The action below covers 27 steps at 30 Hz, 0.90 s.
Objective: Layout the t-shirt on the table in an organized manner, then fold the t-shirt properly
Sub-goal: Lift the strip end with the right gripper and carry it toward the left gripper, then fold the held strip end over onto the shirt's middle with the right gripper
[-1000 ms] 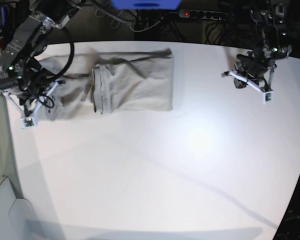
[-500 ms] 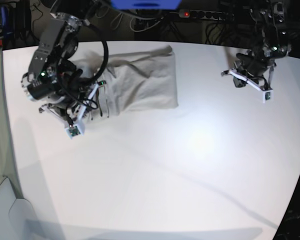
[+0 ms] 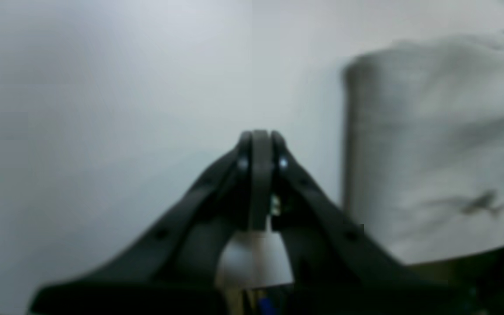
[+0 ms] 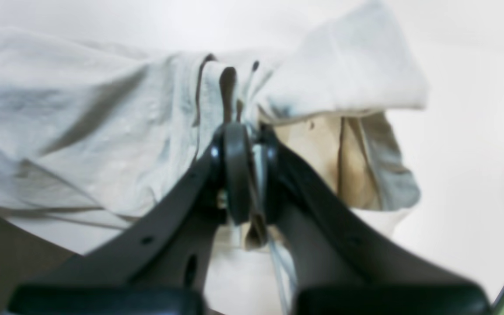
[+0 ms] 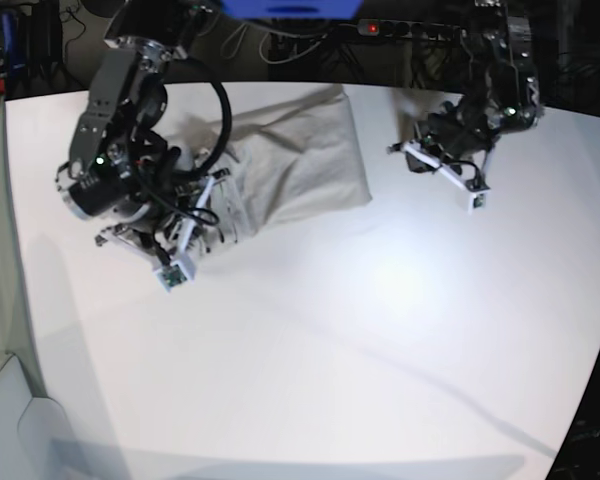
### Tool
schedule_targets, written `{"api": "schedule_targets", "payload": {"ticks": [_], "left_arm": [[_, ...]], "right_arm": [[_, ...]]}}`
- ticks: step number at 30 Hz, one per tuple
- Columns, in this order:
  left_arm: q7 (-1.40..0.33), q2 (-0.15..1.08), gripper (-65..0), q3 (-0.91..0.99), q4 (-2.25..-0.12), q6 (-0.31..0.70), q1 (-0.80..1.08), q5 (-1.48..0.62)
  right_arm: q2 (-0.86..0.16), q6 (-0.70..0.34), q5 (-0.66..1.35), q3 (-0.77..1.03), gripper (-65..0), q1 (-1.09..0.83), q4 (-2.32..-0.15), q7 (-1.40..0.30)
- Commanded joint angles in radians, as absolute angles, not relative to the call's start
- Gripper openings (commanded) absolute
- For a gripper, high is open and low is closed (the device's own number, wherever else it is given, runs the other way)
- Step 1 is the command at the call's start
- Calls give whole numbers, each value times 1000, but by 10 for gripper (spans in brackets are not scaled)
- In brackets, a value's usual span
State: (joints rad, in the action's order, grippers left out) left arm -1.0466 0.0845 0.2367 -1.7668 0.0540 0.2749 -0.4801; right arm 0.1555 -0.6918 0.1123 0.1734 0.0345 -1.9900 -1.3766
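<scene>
Base view: a white worktop (image 5: 310, 330) w/ a curved far edge fills most of the frame. A light grey-beige t-shirt (image 5: 300, 160) lies toward the far left of it, partly folded into a rough rectangle; its right edge is straight, its left part is bunched and lifted under the right arm.

Right gripper (image 5: 195, 215), on the left side of the base view: jaws pressed together on a pinch of the t-shirt. Right wrist view shows it clearly: the right gripper (image 4: 245, 144) has cloth caught between the dark fingers, w/ a strip of fabric hanging down below the tips. From that pinch the t-shirt (image 4: 94, 131) spreads to the left in creased folds, and a flap stands up to the right, showing a warmer beige inner side. Bare worktop (image 4: 466, 153) lies to the right of the flap.

Left gripper (image 5: 435, 165), on the right side of the base view: near the far edge, apart from the shirt, holding nothing. Left wrist view: left gripper (image 3: 260, 144) w/ jaws fully together, tips touching, over plain worktop (image 3: 103, 109). The t-shirt (image 3: 431, 144) sits off to the right in that view, blurred, its near edge straight, not touching the gripper.

Cables and a power strip (image 5: 410, 28) sit in the dark behind the worktop.
</scene>
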Motion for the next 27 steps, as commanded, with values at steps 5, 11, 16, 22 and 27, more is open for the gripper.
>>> {"api": "schedule_targets", "payload": {"ticks": [5,11,16,22,27], "left_arm": [[-1076,33,-647,239,-1682,50,209,-487],[-1066,12,-647,239,-1575,50,165,-487],[-1066,-30,-647,236,-1509,50,128,-487],[-1066,-44,-647,174,-1480,48,114,-476],[-1064,-82,-647,176,-1477,48,113,-407]], "right_arm": [[157,-698,127,166,-650,65,-2008,-1360],[157,-698,127,160,-650,71,-2009,-1360],[157,-698,136,91,-650,64,-2009,-1360],[157,-698,297,67,-650,45,-2009,-1360],[157,-698,354,13,-650,7,-2008,-1360]]}}
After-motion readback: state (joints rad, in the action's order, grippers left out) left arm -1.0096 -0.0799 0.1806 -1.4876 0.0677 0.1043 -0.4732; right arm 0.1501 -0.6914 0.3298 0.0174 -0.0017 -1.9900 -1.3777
